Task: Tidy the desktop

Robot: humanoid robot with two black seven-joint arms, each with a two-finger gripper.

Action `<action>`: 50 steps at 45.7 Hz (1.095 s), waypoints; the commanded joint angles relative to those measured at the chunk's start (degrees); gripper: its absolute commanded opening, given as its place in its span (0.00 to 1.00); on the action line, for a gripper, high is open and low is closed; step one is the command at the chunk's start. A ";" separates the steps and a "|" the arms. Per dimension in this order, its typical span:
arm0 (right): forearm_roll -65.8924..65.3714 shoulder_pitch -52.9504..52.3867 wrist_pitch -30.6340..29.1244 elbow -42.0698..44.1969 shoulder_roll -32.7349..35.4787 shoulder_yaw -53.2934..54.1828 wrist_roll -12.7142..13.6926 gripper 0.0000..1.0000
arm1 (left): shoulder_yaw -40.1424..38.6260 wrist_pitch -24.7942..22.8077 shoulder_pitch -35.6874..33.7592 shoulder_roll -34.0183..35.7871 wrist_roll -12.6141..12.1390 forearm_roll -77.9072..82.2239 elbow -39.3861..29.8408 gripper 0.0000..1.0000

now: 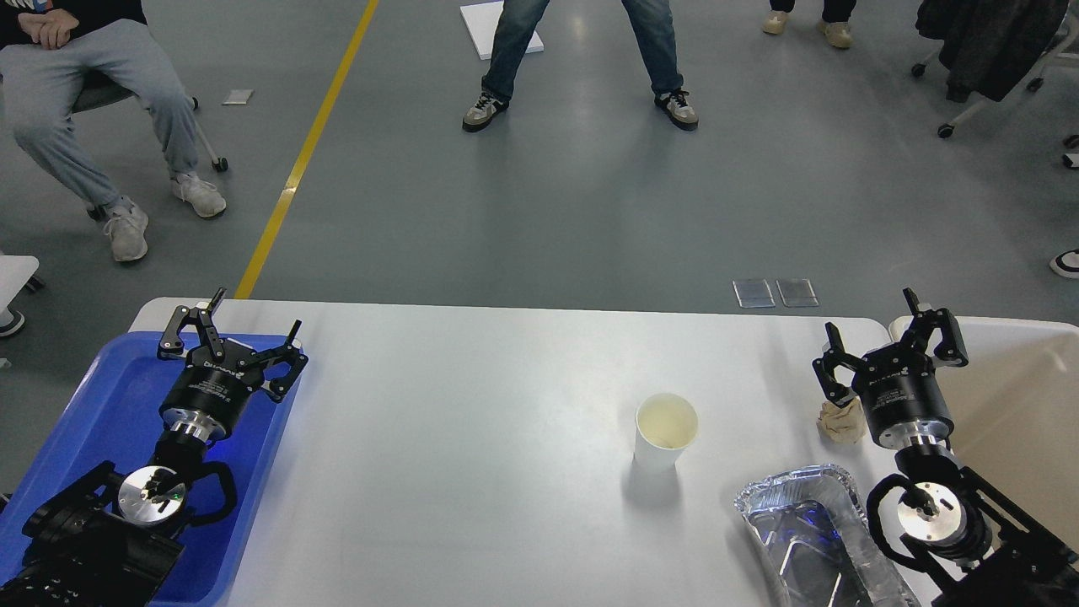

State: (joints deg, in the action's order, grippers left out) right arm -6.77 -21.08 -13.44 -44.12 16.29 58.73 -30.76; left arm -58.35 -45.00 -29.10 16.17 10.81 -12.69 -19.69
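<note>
The white desktop fills the lower part of the head view. On it stand an upright white paper cup, a crumpled brownish paper ball and a foil tray at the front right. My left gripper hovers open over the blue tray at the left, holding nothing. My right gripper is open just behind the paper ball, near the desktop's right edge, with nothing between its fingers.
A beige bin sits off the right edge of the desktop. Beyond the far edge, people sit and stand on the grey floor, with a yellow line and wheeled chairs.
</note>
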 commanded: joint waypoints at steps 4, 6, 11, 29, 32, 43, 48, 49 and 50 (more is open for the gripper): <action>0.00 -0.01 0.08 0.09 -0.12 -0.02 0.00 1.00 | -0.01 0.00 0.00 0.00 0.00 -0.05 0.00 1.00; 0.00 -0.01 0.08 0.09 -0.12 -0.02 0.00 1.00 | -0.01 0.00 0.00 0.00 0.00 0.04 0.00 1.00; 0.00 -0.01 0.08 0.00 -0.03 0.06 0.00 1.00 | -0.01 0.00 0.00 0.00 0.00 0.04 0.00 1.00; 0.09 0.69 0.25 0.00 -1.00 -0.02 0.00 1.00 | -0.01 0.00 0.00 0.00 0.00 -0.05 0.00 1.00; 0.00 0.69 0.26 0.00 -1.00 -0.02 0.00 1.00 | -0.01 0.00 0.00 0.00 0.00 0.04 0.00 1.00; 0.00 0.96 0.17 0.09 -0.38 -0.02 0.18 1.00 | -0.01 0.00 0.00 0.00 0.00 -0.05 0.00 1.00; 0.09 1.40 0.43 -1.67 0.32 -0.29 0.53 1.00 | -0.01 0.00 -0.08 0.00 0.00 -0.05 0.00 1.00; 0.09 1.57 0.87 -2.37 0.50 -0.20 0.61 1.00 | -0.01 0.00 -0.08 0.00 0.00 0.04 0.00 1.00; 0.09 1.57 1.48 -3.16 0.76 -0.20 0.79 1.00 | -0.01 0.00 -0.08 0.00 0.00 -0.05 0.00 1.00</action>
State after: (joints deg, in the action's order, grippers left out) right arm -6.72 -20.19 -13.23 -44.50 15.94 58.68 -30.57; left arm -58.37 -45.00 -29.10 16.17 10.81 -12.73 -19.69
